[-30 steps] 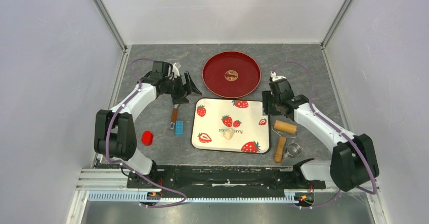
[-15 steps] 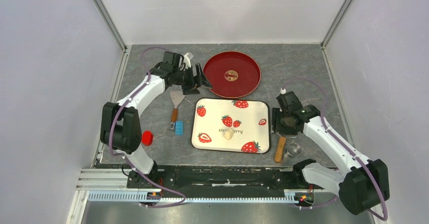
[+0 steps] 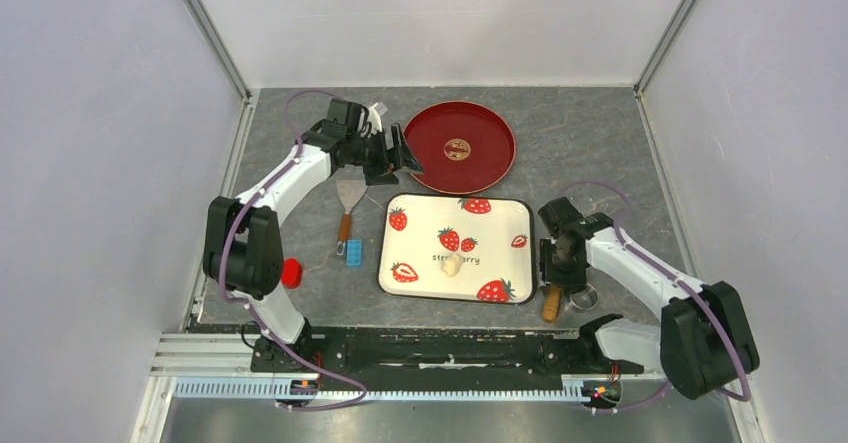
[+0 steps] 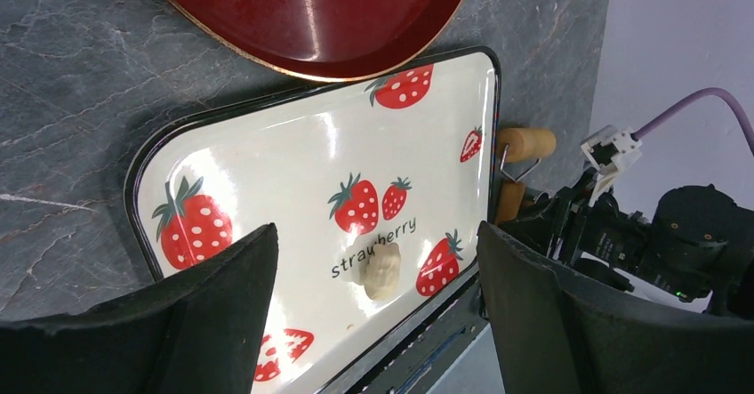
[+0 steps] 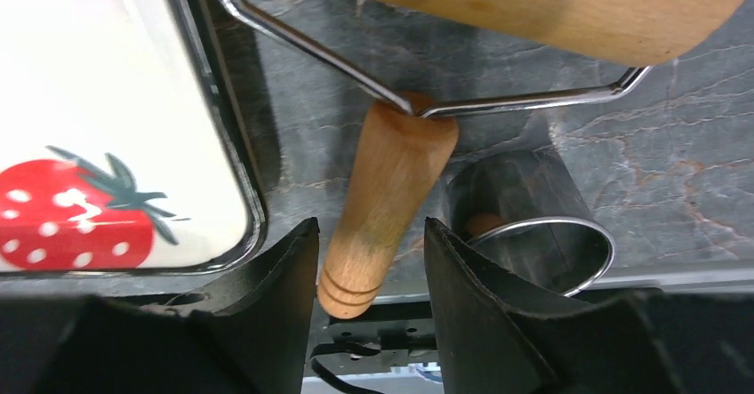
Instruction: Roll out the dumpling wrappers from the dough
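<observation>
Got the right gripper (image 5: 369, 243) parted around the roller handle (image 5: 382, 189) beside the strawberry tray (image 5: 107, 100), nothing clamped yet; left gripper (image 4: 375, 252) spread, empty. Centre up, squeeze firmly before lifting.

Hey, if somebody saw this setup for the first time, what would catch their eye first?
Probably the white strawberry tray in the middle, with a small lump of dough on it, and the glossy red plate just beyond it. Then the right tool, open around the wooden roller handle right of the tray.
</observation>
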`<state>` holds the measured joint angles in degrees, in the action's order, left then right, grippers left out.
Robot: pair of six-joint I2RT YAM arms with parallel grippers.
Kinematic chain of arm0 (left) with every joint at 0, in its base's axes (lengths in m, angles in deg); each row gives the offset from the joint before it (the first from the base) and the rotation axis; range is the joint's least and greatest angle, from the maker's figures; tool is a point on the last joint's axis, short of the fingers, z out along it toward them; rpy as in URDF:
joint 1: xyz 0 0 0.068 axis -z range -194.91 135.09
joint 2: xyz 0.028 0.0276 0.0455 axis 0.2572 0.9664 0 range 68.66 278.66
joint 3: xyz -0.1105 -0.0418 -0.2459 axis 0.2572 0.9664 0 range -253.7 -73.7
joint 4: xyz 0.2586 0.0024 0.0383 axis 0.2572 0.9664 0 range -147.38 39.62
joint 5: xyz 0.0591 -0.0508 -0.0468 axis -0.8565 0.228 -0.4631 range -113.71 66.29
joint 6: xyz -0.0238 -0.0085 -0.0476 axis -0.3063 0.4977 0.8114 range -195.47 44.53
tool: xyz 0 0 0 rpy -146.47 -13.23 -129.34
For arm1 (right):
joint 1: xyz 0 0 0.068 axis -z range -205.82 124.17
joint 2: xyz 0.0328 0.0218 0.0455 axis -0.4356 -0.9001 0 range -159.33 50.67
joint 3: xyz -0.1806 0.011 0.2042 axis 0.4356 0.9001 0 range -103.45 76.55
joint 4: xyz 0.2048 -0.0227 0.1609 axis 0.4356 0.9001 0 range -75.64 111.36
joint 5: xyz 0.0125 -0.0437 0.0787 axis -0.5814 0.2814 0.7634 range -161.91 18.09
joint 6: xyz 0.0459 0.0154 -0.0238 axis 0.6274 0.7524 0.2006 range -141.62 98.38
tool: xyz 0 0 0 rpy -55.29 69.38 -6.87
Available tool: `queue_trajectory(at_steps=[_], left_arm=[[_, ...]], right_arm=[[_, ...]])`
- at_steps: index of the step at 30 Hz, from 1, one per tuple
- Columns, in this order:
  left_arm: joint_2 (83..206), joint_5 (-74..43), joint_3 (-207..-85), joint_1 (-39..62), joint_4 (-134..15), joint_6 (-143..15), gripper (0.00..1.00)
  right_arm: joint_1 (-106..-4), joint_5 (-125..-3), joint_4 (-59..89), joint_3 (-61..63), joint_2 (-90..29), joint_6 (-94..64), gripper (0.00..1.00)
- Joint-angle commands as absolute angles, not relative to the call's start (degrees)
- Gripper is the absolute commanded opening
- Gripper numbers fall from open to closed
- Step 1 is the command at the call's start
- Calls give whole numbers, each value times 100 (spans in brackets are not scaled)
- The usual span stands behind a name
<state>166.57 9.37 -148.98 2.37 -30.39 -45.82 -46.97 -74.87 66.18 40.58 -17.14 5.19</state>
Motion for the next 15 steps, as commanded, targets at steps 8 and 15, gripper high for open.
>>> queue_trajectory(at_steps=[8, 15], left_arm=[[16583, 1029, -15107, 276, -3039, -4819, 85], [16463, 918, -15277, 275, -3074, -4902, 84]], right_arm=[[-4675, -7970, 6035, 4146, -2428, 300, 44], [-4640, -7991, 5853, 3956, -2676, 63, 0]])
